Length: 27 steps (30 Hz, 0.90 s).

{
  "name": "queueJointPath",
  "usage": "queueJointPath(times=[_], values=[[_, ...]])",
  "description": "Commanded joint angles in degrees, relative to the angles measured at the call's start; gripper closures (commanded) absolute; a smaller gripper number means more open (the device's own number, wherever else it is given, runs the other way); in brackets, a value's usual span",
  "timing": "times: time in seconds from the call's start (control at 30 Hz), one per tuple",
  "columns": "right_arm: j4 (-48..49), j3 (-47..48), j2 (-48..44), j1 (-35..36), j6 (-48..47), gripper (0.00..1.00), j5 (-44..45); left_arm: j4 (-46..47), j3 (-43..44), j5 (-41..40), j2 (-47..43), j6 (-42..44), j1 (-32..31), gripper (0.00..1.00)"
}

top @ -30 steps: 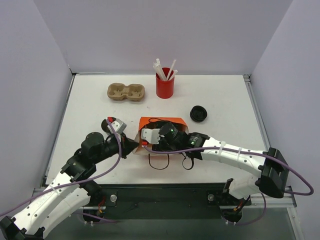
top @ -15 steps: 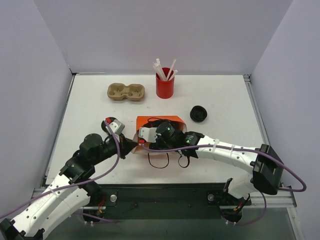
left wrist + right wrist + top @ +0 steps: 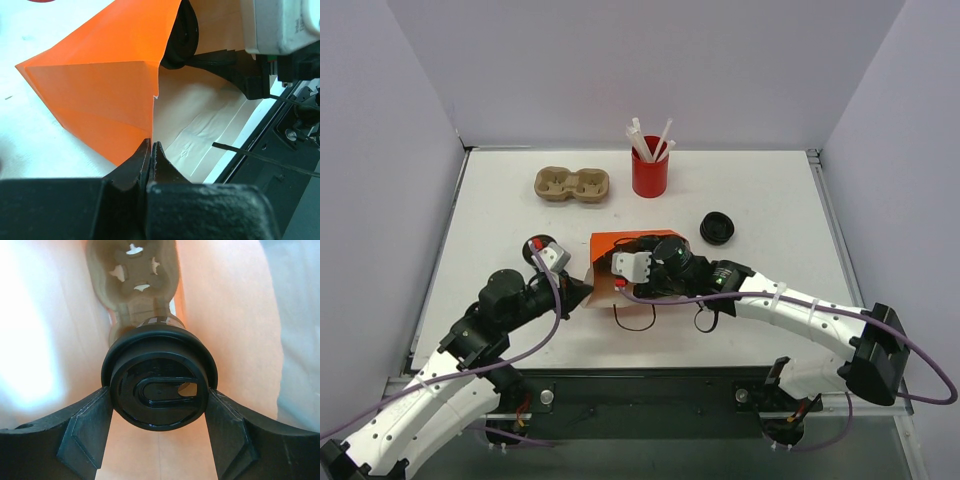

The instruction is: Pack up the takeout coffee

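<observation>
While the orange paper bag (image 3: pixel 100 85) is kept pinched at its edge by the closed left hand (image 3: pixel 151 150) | takeout coffee cup (image 3: pixel 159 390): clamped in right hand (image 3: pixel 158 401), inside bag, drawn slightly rightward; release judged pending | second cup (image 3: pixel 717 228): on surface (image 3: pixel 770 200), beyond right hand.

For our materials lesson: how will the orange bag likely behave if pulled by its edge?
Probably floppy: the bag is thin paper, creased where the left gripper pinches it. Likely light, so it may slide. A hard tug might tear it.
</observation>
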Motion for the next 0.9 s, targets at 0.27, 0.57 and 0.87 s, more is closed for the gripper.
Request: queueJointPath(times=[0.27, 0.57, 0.87], values=[[-1.88, -2.51, 0.01, -1.38, -9.41, 0.62, -0.5, 6.02, -1.1, 2.47, 0.68, 3.25, -0.3, 1.0], [-1.97, -2.86, 1.24, -1.38, -11.35, 0.63, 2.32, 4.79, -0.31, 2.56, 0.68, 2.99, -0.3, 1.0], [-2.06, -2.51, 3.35, -1.47, -12.49, 0.63, 2.75, 4.08, 0.22, 2.91, -0.02, 1.76, -0.3, 1.0]])
